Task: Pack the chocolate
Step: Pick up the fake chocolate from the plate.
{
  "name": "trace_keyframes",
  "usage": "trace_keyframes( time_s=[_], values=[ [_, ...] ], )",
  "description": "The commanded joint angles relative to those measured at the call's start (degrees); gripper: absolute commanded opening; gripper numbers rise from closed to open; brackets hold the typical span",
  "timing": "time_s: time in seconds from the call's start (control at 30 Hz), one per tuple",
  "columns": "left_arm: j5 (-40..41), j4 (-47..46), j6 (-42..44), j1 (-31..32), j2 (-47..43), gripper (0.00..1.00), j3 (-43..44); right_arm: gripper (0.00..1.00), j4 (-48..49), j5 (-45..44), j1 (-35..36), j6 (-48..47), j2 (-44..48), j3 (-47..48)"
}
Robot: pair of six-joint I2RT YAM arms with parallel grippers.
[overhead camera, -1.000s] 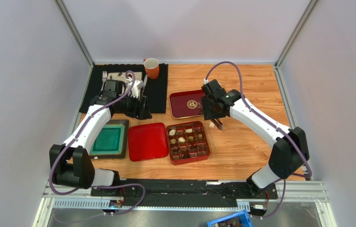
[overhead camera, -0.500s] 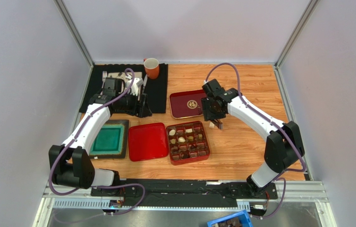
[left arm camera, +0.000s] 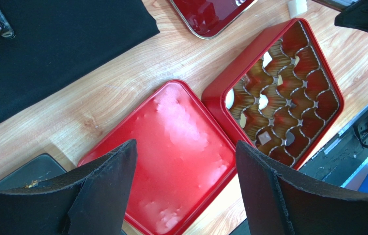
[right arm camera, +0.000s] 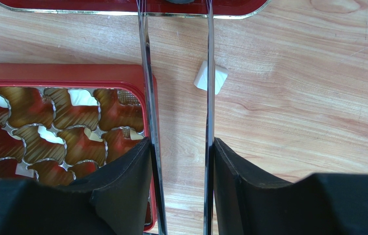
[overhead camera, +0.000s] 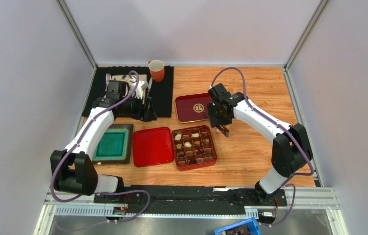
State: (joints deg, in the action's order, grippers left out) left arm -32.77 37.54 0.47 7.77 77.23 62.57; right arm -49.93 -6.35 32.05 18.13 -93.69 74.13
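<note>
We log right claw (right arm camera: 174, 14) spread over a white chocolate (right arm camera: 210, 76) between red box (right arm camera: 73, 71) and the right edge of the surface (right arm camera: 294, 98); left claw (left arm camera: 185, 147) likewise apart.

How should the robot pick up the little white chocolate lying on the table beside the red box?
Pinch the white chocolate on two opposite flat sides, coming straight down from above. It is a low square lying flat on the table, free all round. It sits cornerwise under one arm of the open tongs in the right gripper, so shifting sideways and twisting a little would probably help.
</note>
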Motion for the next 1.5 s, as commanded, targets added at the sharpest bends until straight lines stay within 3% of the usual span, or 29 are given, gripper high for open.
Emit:
trace_keyframes(
  time_s=[0.0, 0.43, 1.0, 1.2, 1.47],
  values=[
    [-1.2, -0.3, 0.8, -0.2, -0.8, 0.82, 1.9, 0.47, 1.4, 0.2, -0.1, -0.4, -0.3, 0.1],
    [-1.1, -0.4, 0.9, -0.6, -0.9, 0.82, 1.4, 0.34, 0.7, -0.4, -0.1, 0.1, 1.3, 1.4],
    [-1.1, -1.2, 0.5, -0.7, -0.5, 0.82, 1.0, 0.33, -4.6, 0.2, 0.1, 1.0, 10.5, 6.4],
    [-0.9, -1.2, 0.3, -0.7, 0.0, 0.82, 0.8, 0.32, -7.9, 2.4, 3.4, 2.2, 18.1, 2.2],
    [-0.9, -2.1, -0.1, -0.7, 0.0, 0.82, -1.0, 0.31, -17.3, 2.2, 13.4, 8.8, 28.3, -4.4]
  ],
)
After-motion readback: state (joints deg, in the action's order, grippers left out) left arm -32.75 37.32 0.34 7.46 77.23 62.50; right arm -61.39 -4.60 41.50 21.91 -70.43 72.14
